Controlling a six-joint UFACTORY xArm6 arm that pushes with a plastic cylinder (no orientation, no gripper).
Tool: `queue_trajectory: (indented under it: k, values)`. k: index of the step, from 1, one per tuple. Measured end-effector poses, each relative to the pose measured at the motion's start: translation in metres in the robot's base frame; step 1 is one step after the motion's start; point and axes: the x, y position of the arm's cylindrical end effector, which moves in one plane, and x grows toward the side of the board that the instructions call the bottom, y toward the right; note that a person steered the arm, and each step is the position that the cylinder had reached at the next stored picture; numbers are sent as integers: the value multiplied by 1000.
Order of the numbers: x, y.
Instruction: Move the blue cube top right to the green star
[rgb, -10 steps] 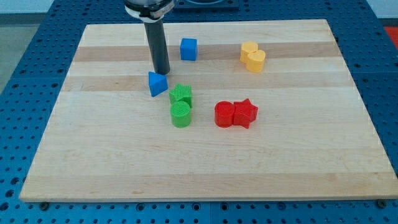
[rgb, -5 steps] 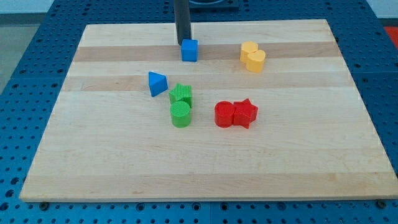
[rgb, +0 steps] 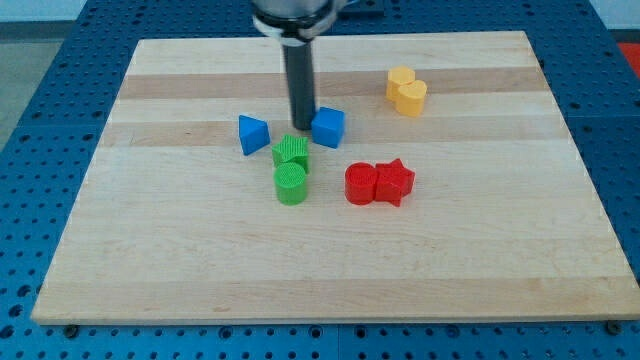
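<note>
The blue cube (rgb: 328, 127) sits near the board's middle, just up and right of the green star (rgb: 291, 152). My tip (rgb: 302, 127) stands right at the cube's left side, touching or nearly touching it, and just above the green star. The dark rod rises from there to the view's top. A green cylinder (rgb: 290, 184) sits directly below the star, touching it.
A blue triangular block (rgb: 252, 134) lies left of the green star. A red cylinder (rgb: 360, 184) and a red star (rgb: 394, 182) sit together to the right. Two yellow blocks (rgb: 406, 91) sit near the top right of the wooden board (rgb: 150, 250).
My tip went from beside the blue triangle up behind the blue cube, then came down. The cube slid down and slightly right, to just up-right of the green star.
</note>
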Motion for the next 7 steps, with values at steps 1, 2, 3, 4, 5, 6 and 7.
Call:
queue_trajectory:
  k: [1, 2, 3, 4, 5, 6, 7]
  values:
    - [0, 13]
    - [0, 13]
    - [-8, 13]
    - [-54, 21]
    - [-22, 55]
    - [-13, 56]
    - [14, 57]
